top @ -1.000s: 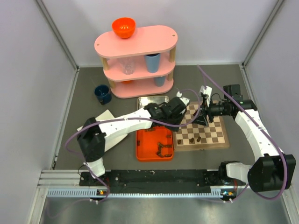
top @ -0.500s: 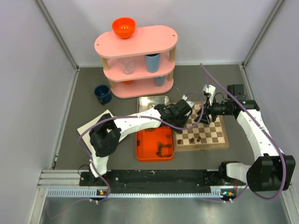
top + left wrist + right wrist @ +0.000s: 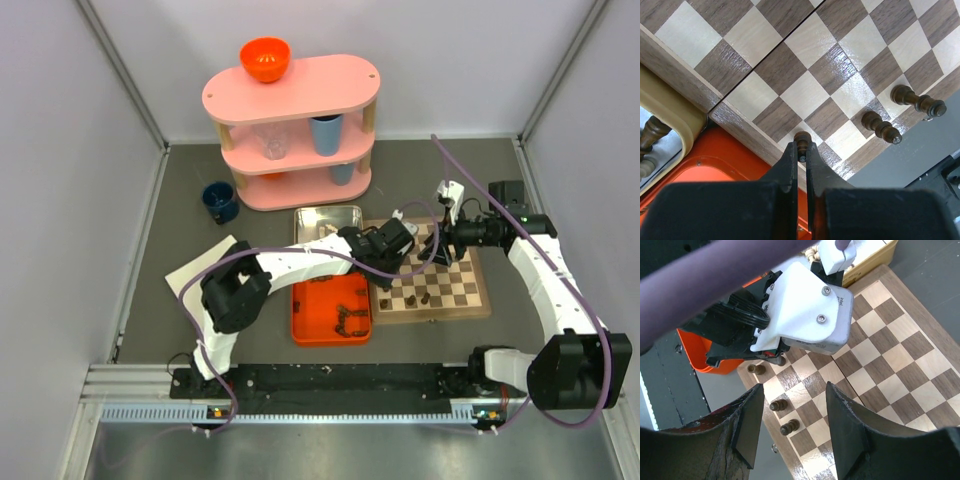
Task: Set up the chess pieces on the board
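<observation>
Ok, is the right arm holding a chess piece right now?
No, the right fingers stand apart above the board with nothing gripped between them.

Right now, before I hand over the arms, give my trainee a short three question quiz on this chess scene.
1. True or false: the left gripper is shut on a dark chess piece.
2. The right gripper is: A, holding a pale piece; B, open and empty above the board; C, shut inside a cup.
3. In the left wrist view, how many other dark pieces show on the board?
Key: 1 true; 2 B; 3 two.
</observation>
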Controlling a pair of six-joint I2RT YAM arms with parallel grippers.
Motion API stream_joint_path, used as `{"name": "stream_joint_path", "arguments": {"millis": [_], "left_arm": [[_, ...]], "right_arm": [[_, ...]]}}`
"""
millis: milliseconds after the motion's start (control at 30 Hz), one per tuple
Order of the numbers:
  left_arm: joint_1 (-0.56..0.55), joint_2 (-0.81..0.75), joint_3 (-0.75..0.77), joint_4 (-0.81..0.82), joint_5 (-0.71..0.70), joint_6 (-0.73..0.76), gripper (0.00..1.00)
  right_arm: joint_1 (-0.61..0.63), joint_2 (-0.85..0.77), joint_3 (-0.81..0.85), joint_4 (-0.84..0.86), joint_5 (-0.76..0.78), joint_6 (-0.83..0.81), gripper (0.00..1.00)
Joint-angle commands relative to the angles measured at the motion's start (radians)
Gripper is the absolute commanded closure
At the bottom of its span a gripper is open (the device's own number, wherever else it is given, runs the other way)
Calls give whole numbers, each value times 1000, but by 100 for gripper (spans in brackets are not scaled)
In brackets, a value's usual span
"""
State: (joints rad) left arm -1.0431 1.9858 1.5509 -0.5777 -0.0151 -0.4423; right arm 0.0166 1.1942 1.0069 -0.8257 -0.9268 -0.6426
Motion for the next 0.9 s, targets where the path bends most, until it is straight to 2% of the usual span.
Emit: {"name": "stream_joint_path", "arguments": {"millis": [0, 867], "left_arm": [[-5, 24, 31, -7, -3, 4, 100], [-28, 44, 58, -80, -19, 16, 98]], "right_arm": [[-6, 1, 7, 36, -33, 4, 48], [-6, 8, 6, 36, -29, 8, 47]]}}
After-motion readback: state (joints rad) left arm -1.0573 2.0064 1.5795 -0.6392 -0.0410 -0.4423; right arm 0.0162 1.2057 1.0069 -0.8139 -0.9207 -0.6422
